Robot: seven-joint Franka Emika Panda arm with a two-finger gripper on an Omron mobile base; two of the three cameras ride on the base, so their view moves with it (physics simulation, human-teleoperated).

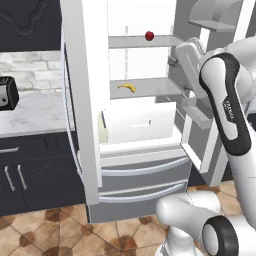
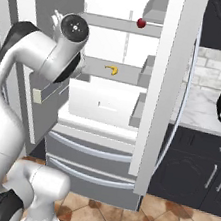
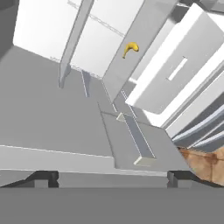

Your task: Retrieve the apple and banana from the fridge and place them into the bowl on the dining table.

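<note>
The fridge (image 1: 135,165) stands with both upper doors swung open, showing its white inside. The apple (image 1: 149,35) sits on the upper shelf (image 1: 135,41), toward its right end about midway between the front and back edges. The banana (image 1: 127,87) lies on the middle shelf (image 1: 145,88), left of centre, above a white drawer (image 1: 140,122). In the hand view the end effector (image 3: 113,177) has its dark tips spread wide apart, empty, close to a grey door bin (image 3: 135,140)
</note>
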